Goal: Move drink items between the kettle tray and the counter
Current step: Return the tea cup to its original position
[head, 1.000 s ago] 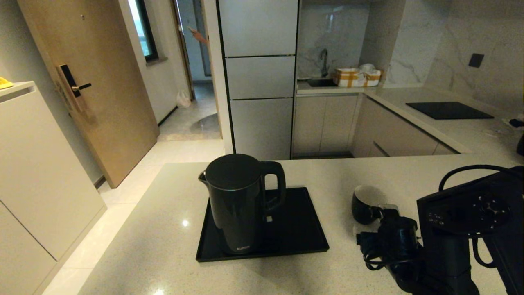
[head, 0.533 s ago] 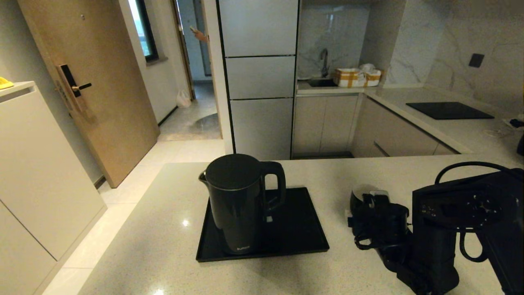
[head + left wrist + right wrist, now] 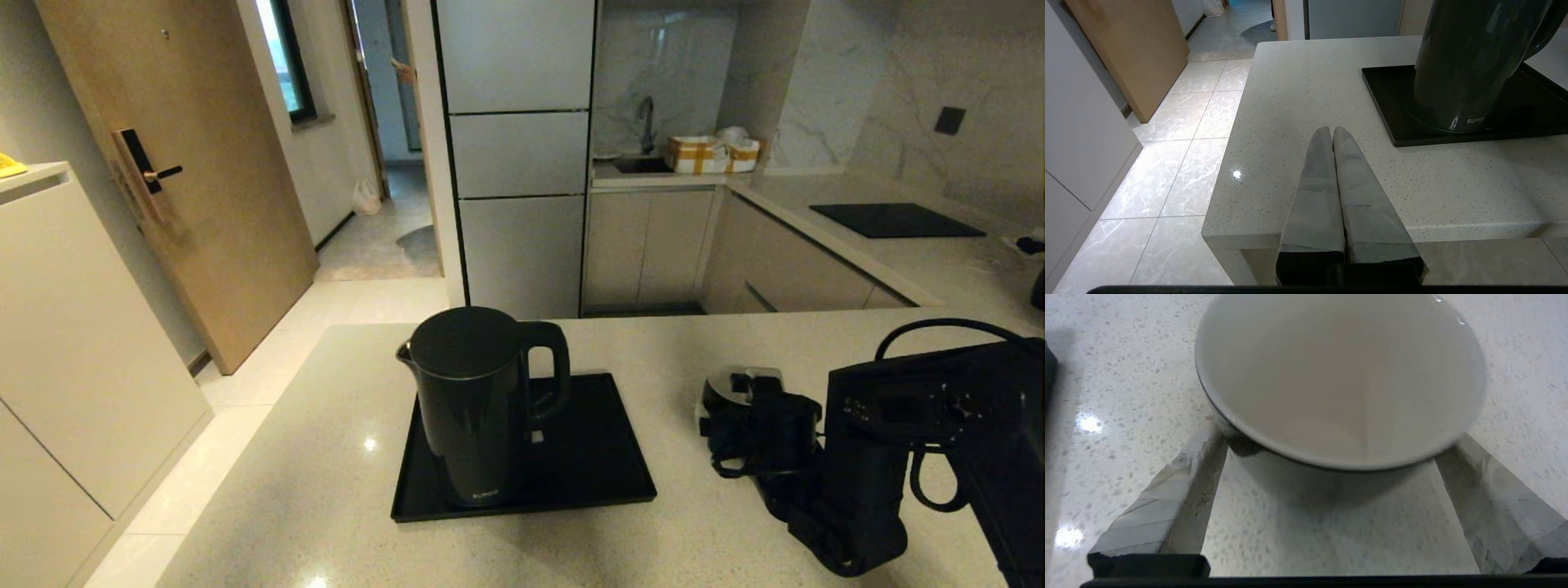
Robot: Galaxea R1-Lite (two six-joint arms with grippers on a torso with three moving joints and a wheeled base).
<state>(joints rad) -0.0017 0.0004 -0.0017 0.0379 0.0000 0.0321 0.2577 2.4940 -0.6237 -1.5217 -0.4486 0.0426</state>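
Note:
The tall black kettle (image 3: 469,400) stands on its base at the left of the black tray (image 3: 596,457) on the speckled counter (image 3: 326,457). To the tray's right the small black cup (image 3: 721,390), white inside, sits upright on the counter, mostly hidden by my right gripper (image 3: 747,392). In the right wrist view the cup (image 3: 1339,375) lies between the spread fingers (image 3: 1180,490) of the open right gripper (image 3: 1337,435), whose tips are hidden under its rim. My left gripper (image 3: 1332,131) is shut and empty over the counter's near-left corner, short of the kettle (image 3: 1466,61) and tray (image 3: 1396,102).
A black cooktop panel (image 3: 894,219) lies on the far right counter, and boxes (image 3: 710,153) sit by the sink at the back. The counter's left edge (image 3: 1224,163) drops to the tiled floor. A dark object (image 3: 1038,290) shows at the right border.
My right gripper has moved forward, away from me, and its fingers now straddle the cup, covering most of it in the head view. Kettle and tray have not moved.

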